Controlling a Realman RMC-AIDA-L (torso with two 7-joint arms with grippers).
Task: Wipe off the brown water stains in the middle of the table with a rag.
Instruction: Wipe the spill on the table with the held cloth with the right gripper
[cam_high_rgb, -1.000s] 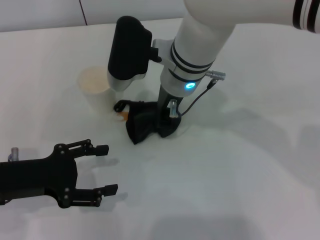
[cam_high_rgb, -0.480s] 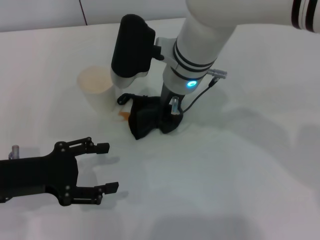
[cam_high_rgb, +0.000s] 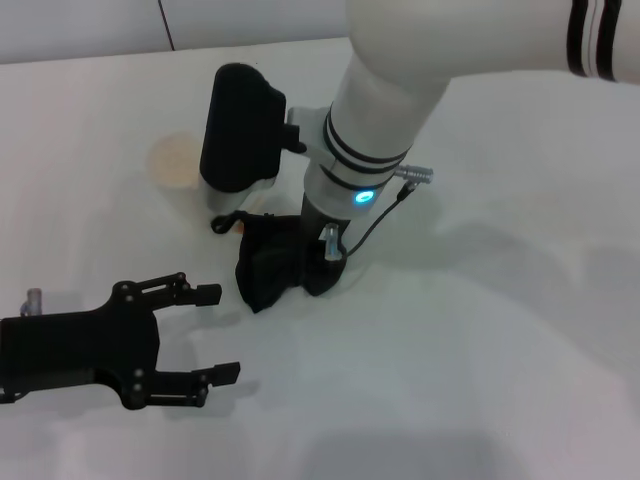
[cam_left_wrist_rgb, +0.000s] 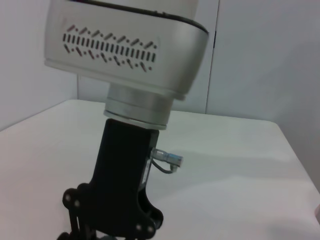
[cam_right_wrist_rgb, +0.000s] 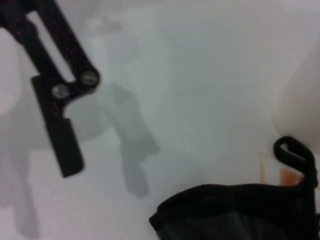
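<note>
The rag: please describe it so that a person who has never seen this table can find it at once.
On the white table, look under the big white right arm, whose gripper pins a crumpled cloth down. That cloth is the rag: the only soft dark thing, with a thin black loop, beside the cup.

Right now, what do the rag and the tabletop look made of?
Rag: soft dark fabric, likely woven or microfibre; it bunches into folds and carries a thin loop. Table: smooth white hard surface, probably laminate or coated board; matte, with soft shadows and no grain.
</note>
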